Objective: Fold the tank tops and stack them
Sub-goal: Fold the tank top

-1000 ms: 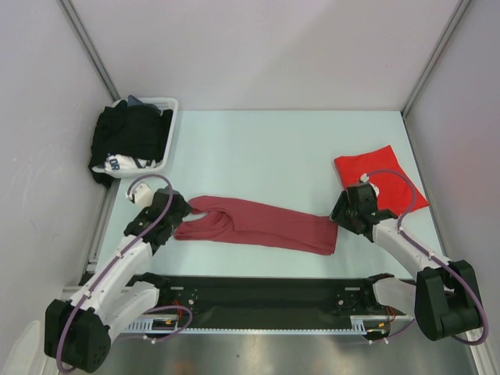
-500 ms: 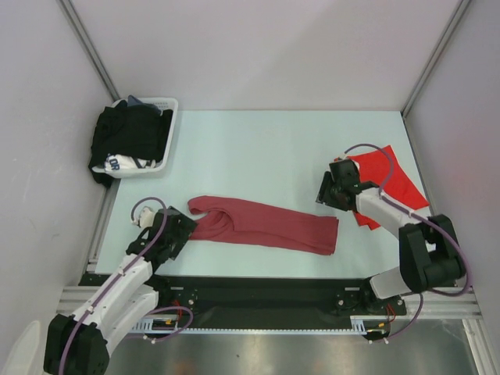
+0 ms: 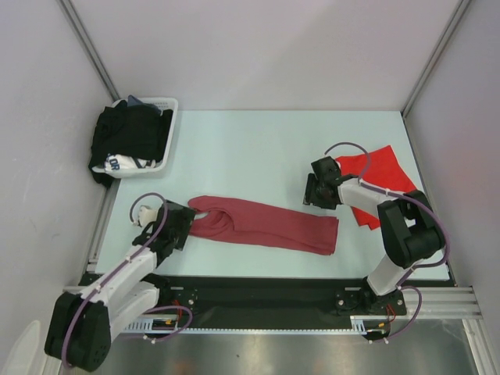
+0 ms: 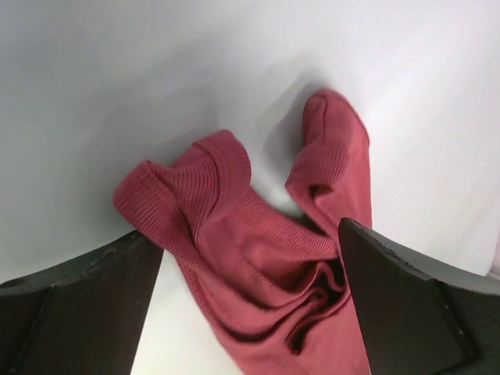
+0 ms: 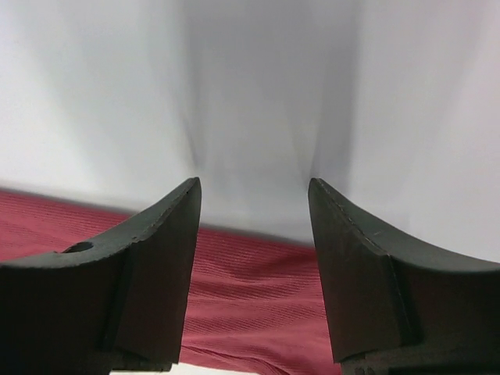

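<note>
Folding seems to be starting: left tool [image 3: 180,226] and right tool [image 3: 313,191] are hovering spread and empty near the maroon top [image 3: 266,223], needing to pinch its ends.

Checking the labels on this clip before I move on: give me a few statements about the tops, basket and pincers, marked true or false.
1. The maroon tank top lies on the table, straps toward the left pincer. True.
2. The left pincer is shut on a strap. False: it is open, and the straps lie loose between its fingers.
3. The bright red tank top is stacked on the maroon one. False: it lies apart, at the table's right side.
4. Black garments sit in the white basket at the far left. True.
5. The right pincer holds the bright red tank top. False: it is open and empty, near the maroon top's hem end.
</note>
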You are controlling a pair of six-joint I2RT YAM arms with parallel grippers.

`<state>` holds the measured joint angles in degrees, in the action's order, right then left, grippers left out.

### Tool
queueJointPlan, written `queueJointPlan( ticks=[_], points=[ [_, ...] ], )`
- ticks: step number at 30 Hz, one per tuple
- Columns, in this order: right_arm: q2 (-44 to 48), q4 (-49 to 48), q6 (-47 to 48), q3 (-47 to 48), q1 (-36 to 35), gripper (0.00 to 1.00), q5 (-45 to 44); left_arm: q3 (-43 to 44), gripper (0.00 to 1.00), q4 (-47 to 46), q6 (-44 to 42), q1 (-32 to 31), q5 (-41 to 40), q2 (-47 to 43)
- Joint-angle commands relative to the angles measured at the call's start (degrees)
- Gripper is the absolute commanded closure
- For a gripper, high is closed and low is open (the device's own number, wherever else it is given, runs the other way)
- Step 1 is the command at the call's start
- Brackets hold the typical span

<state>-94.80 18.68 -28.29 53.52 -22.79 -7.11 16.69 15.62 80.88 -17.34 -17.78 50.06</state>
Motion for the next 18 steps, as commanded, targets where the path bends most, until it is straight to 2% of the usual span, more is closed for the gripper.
queueJointPlan(
  ticks=[1,5,9,12,13,16,18],
  points=[
    [-0.38,1.01,1.40,1.77,-0.68,0.38,-0.62,3.34,0.00,0.11,2.44,0.29,-4.54,8.28],
    [1.02,1.01,1.49,0.54,-0.86,0.38,-0.80,11.94,0.00,3.71,1.65,0.38,-4.63,17.86],
    [1.81,0.92,1.49,-0.34,-0.86,0.38,-0.71,16.53,0.00,3.19,0.95,0.38,-3.93,26.73],
    [1.82,1.45,1.57,-0.69,-0.86,0.38,-0.97,18.82,0.20,1.97,-0.54,0.38,-3.58,30.78],
    [1.73,1.62,1.58,-0.87,-0.86,0.38,-1.23,19.26,0.43,1.79,-0.81,0.38,-3.58,31.40],
    [1.29,3.12,1.23,-1.05,-0.94,0.38,-3.51,21.01,0.72,0.29,-2.30,0.38,-4.01,34.04],
    [1.55,3.47,1.40,-1.48,-0.94,0.37,-4.22,23.82,0.76,0.82,-3.97,0.38,-4.63,36.67]
  ],
)
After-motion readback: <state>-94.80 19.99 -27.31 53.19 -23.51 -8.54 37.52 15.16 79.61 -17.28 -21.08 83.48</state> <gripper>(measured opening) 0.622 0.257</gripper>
